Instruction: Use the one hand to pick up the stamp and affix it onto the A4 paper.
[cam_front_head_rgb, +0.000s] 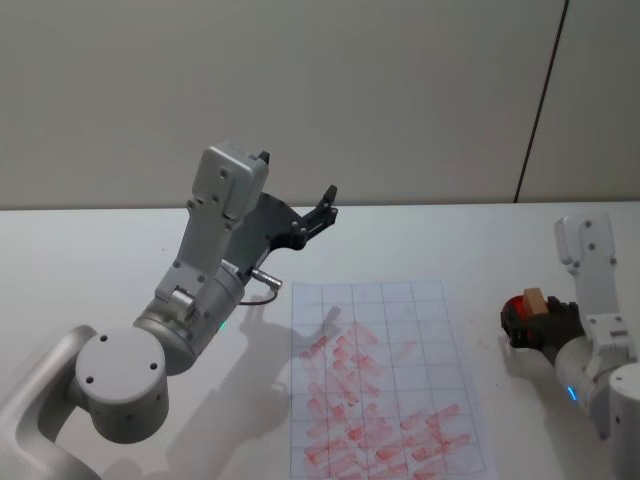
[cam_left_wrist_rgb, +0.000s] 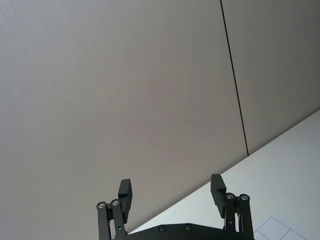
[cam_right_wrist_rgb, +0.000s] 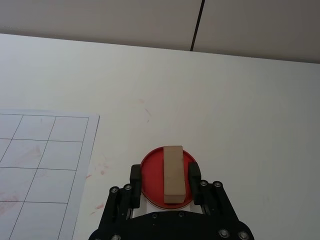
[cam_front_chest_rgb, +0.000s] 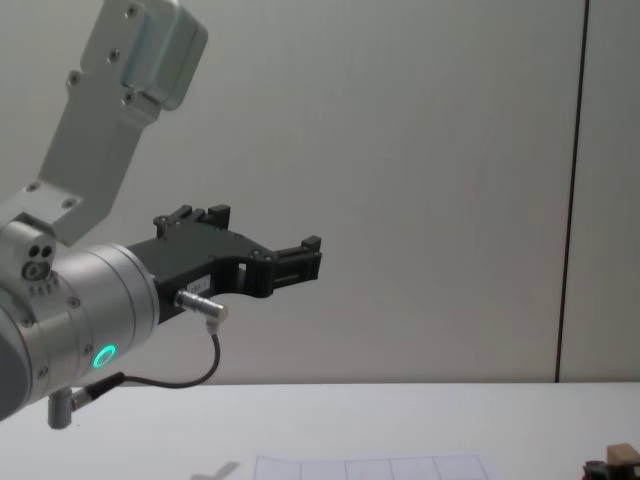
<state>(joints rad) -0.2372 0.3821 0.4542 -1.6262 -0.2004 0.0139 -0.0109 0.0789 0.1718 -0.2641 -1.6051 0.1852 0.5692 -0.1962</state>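
while the stamp (cam_right_wrist_rgb: 173, 175) sits off the sheet, you have the pick-up stage in hand and the pressing stage ahead.

table (cam_front_head_rgb: 100, 250): flat, matt white.

a4 paper (cam_front_head_rgb: 400, 330): thin white rectangle lying flat, ruled in faint grey boxes. smudged red prints (cam_front_head_rgb: 350, 400) crowd its near half, and the far rows are almost clean.

left gripper (cam_front_head_rgb: 326, 208): black and angular, raised beyond the paper's far left corner, fingers spread wide and holding nothing. treat it as idle.

right gripper (cam_right_wrist_rgb: 164, 172): black, low and off the paper's right edge, its two fingers closed against the sides of the stamp's round base.

the stamp: a smooth, pale tan wooden oblong on a glossy red disc, held to the right of the paper and apart from it. you cannot tell whether it has cleared the table.

judged remainder: carry it over a clean box and press down.
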